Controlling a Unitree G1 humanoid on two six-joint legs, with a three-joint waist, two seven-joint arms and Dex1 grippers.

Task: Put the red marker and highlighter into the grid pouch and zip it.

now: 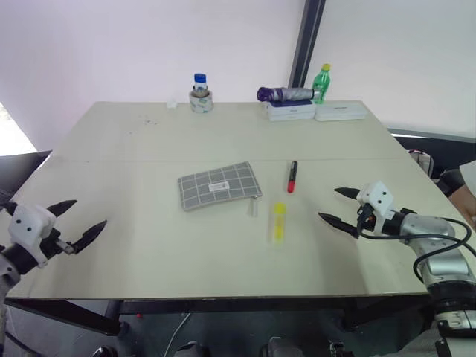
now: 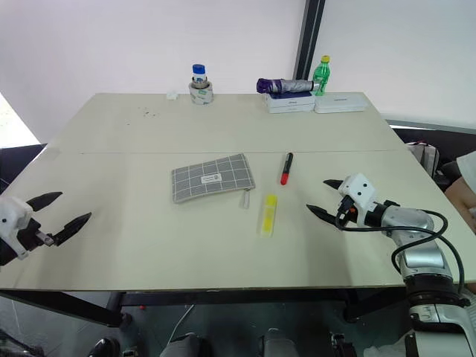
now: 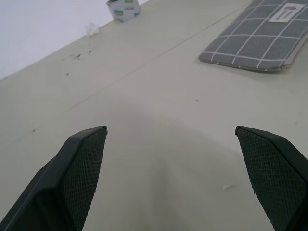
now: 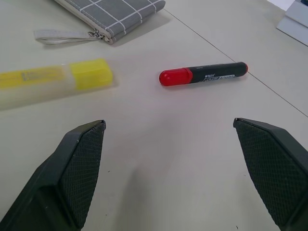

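Both my claws wide open and empty, over the table's near corners.

My right claw (image 1: 341, 206) hangs past the highlighter (image 1: 278, 221) and red marker (image 1: 292, 176), which lie mid-table; my left claw (image 1: 79, 218) is at the near left edge. The grid pouch (image 1: 219, 185) lies flat beside them, centre-table, its zipper pull (image 4: 62, 34) toward the highlighter.

Each gripper (image 1: 346, 208) has two black pointed fingers (image 4: 79, 168) with mesh-textured pads. White housings sit behind them. A black cable (image 1: 439, 242) loops along the silver right arm (image 1: 435, 245).
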